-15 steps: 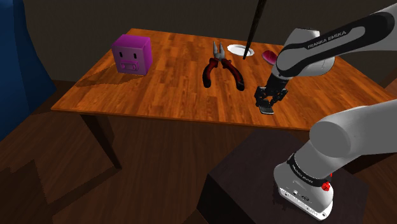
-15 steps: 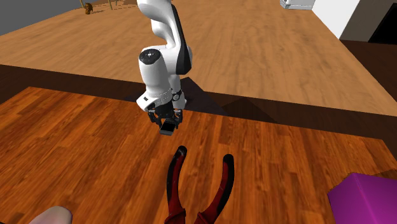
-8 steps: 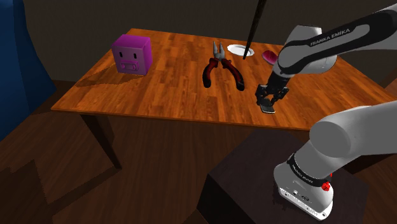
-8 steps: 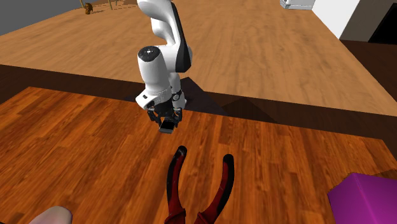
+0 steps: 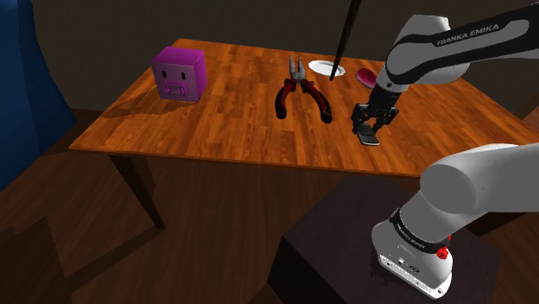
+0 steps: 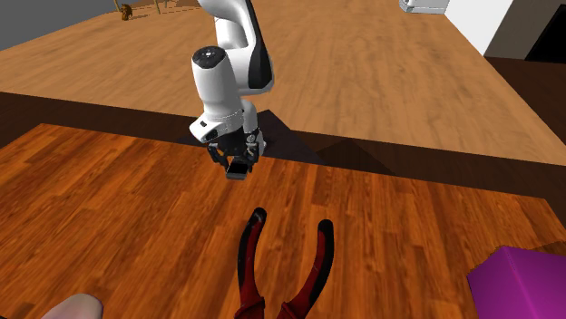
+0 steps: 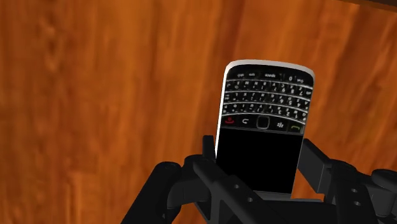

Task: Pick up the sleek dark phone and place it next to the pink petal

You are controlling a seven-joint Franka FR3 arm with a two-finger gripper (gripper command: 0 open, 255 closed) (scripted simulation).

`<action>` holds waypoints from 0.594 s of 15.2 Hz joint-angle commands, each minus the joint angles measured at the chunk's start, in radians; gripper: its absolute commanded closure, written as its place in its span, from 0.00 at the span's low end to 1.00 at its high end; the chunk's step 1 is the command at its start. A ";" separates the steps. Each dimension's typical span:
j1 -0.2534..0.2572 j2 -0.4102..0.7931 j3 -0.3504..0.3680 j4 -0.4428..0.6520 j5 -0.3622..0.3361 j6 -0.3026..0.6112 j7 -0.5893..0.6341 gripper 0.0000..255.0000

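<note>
Phone (image 7: 264, 127) is clamped between the two fingers (image 7: 208, 150), one on each long edge at the dark screen end; the keypad end sticks out past the fingertips, face toward the wrist camera. Gripper (image 5: 370, 128) is closed on it and points down at the table (image 5: 216, 121). The phone looks just off the wood, but the gap is hard to judge. Arm pose: base link rises from the stand (image 5: 345, 250), upper links arc over from the shoulder view's right, the forearm slopes down gently and the wrist is near vertical above the fingers. In the second exterior view the wrist leans slightly, with the phone hanging tilted below it. Pink petal (image 5: 366, 77) lies beyond the fingers, near but apart from them. A white disc (image 5: 324, 66) with a thin dark rod (image 5: 345, 34) sits just beside the petal. Red-handled pliers (image 5: 302, 91) lie to the side of the fingers, near, handles toward the table's near edge. Purple cube (image 5: 179, 73) is well apart, past the pliers.
</note>
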 commanded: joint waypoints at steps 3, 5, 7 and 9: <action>0.000 -0.038 0.006 0.036 0.002 -0.074 0.005 1.00; 0.000 -0.053 0.009 0.055 0.003 -0.109 0.007 1.00; 0.000 -0.067 0.011 0.075 0.004 -0.142 0.009 1.00; 0.000 -0.079 0.014 0.096 0.005 -0.175 0.010 1.00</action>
